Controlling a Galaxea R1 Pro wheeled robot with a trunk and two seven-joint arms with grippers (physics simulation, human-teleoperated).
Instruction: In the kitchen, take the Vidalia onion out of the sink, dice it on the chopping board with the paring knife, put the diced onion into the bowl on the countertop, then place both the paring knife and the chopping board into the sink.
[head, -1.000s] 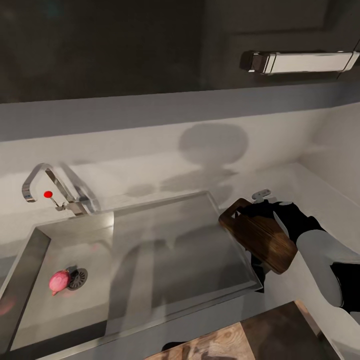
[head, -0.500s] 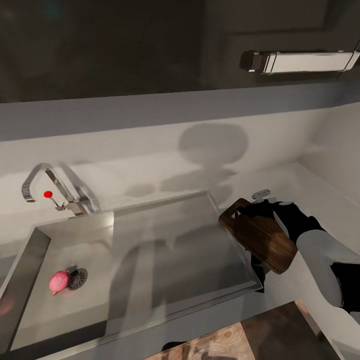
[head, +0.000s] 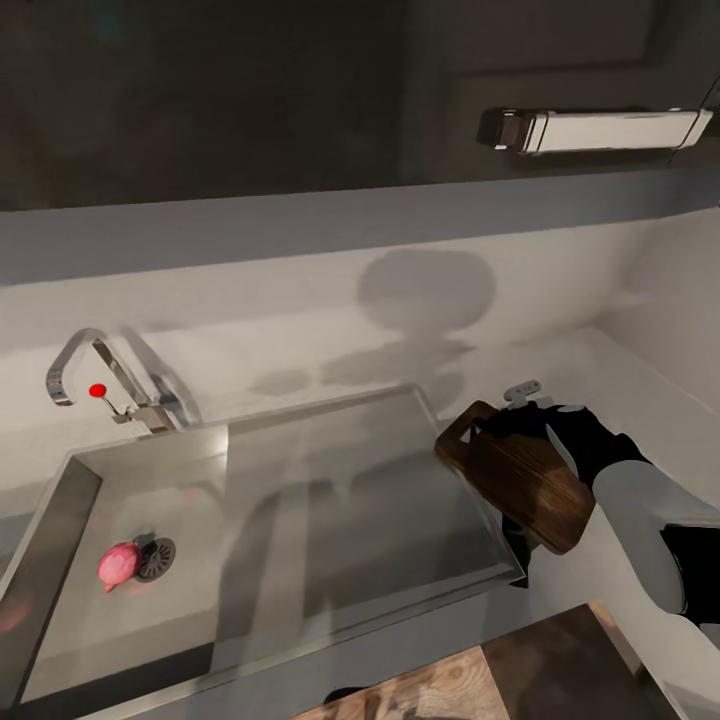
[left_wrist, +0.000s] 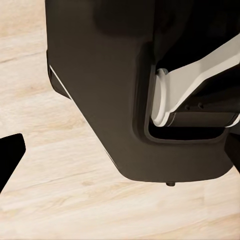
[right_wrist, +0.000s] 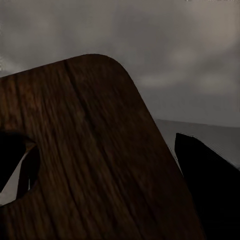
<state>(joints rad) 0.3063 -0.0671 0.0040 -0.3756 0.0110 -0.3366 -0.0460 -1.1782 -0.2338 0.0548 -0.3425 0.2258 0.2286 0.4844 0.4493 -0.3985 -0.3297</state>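
Beside the sink's (head: 330, 600) right rim, the right gripper (head: 530, 425) held the chopping board (head: 515, 480) tilted above the countertop (head: 600, 370), jaws clenched on it. With the Vidalia onion (head: 117, 563) by the drain, the board could slip and drop. The left gripper's state I couldn't tell.
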